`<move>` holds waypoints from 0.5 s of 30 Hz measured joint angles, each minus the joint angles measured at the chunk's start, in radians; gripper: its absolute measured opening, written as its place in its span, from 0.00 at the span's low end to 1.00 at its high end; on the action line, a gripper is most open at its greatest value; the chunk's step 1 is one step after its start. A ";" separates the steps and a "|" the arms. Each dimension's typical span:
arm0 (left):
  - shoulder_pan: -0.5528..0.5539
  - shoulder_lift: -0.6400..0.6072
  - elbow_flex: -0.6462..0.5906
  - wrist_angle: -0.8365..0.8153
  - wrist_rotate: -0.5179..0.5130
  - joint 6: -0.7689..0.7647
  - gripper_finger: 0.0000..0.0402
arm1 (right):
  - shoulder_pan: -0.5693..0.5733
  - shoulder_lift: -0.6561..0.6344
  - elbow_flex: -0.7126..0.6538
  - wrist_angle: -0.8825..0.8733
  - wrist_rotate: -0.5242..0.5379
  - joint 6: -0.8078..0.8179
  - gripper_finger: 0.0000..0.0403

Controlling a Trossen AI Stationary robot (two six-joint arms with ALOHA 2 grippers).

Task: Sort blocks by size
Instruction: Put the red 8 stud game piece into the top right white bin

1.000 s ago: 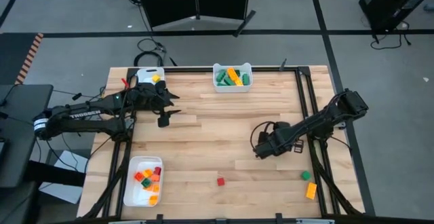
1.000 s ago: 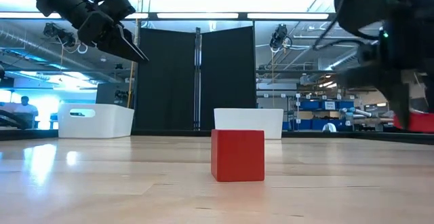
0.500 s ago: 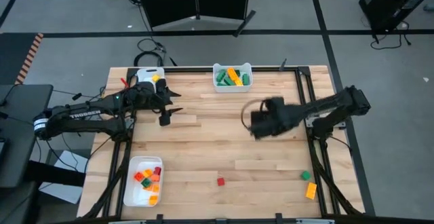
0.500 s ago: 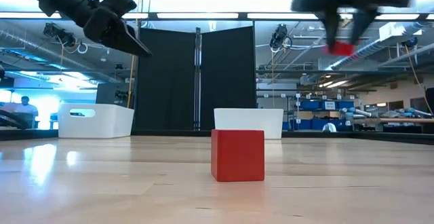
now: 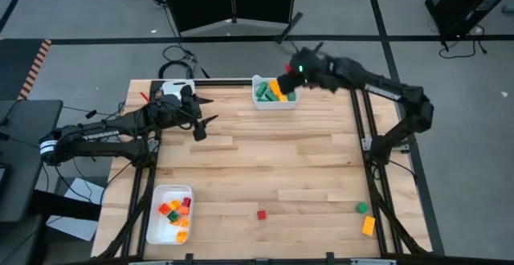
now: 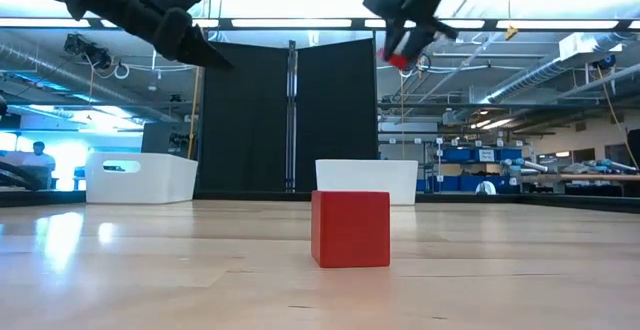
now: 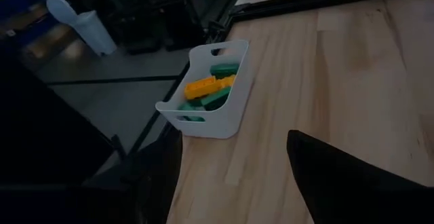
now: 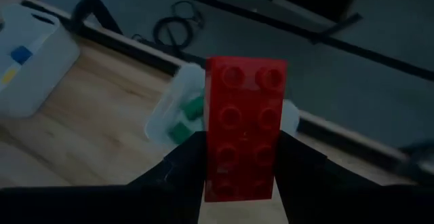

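One red block (image 8: 244,125) btwn right fingers (image 8: 302,166), above tray (image 5: 275,102).

High view evenly bright, soft shadows. Low view backlit by ceiling strip lights (image 6: 300,22), sheen on table (image 6: 120,260) at 8 o'clock. Wrist views dim, right one's background blurred.

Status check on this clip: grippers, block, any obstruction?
Right gripper shut on long red brick, above far middle tray. Left gripper open, idle near far-left tray. Nothing blocking the drop.
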 joint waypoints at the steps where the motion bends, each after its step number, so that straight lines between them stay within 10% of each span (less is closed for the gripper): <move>1: 0.000 0.000 0.000 0.000 0.000 0.000 0.68 | -0.039 0.008 0.000 0.038 -0.041 -0.036 0.39; 15: 0.000 0.000 0.000 -0.003 -0.001 -0.079 0.68 | -0.275 0.396 0.197 -0.041 -0.300 -0.267 0.39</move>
